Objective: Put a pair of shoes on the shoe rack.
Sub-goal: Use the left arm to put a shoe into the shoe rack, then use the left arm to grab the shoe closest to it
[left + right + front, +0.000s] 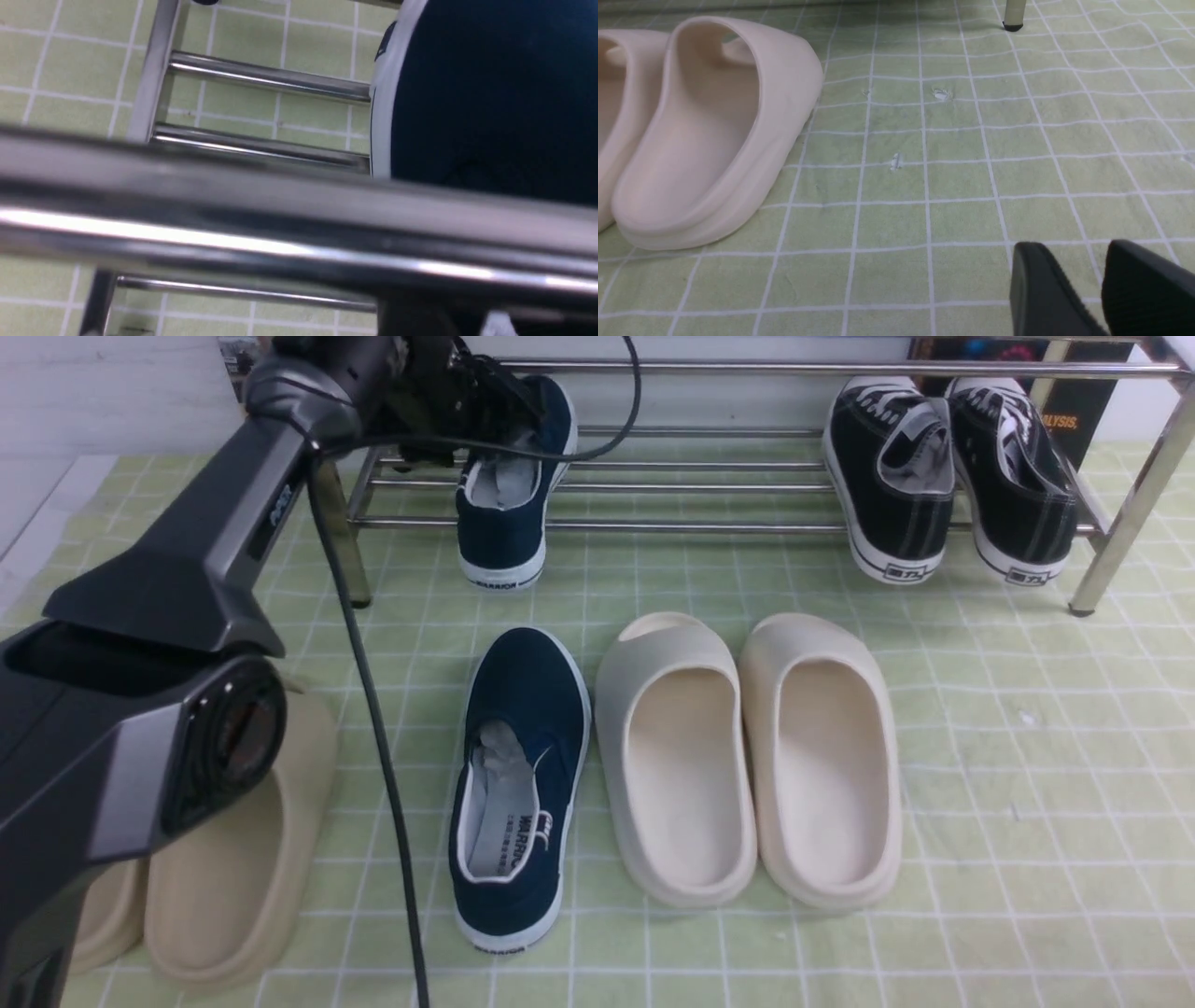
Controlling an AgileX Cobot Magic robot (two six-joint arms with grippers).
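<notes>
Navy slip-on (pixel 509 513) rests on rack (pixel 709 485); left gripper (pixel 467 401) seemingly released.

Glossy black-and-grey left arm (pixel 177 644), trailing black cable (pixel 373 728)

Bright, even light right across the front view, soft and flat, with only faint shadows tucked under the cream slides (pixel 747 756) on the green checked mat (pixel 1027 784). The chrome shoe rack (pixel 709 485) throws thin white glints along its bars. Up close, the left arm (pixel 159 709) looms large and a touch soft. Over to the left wrist view: one rack bar (pixel 299 233) smears across the picture, badly out of focus (a long streak of glare runs along it), and the navy shoe (pixel 490 93) sits dark, almost featureless. The right wrist view is dimmer, slightly hazy, mat lines bowing towards the edges.
</notes>
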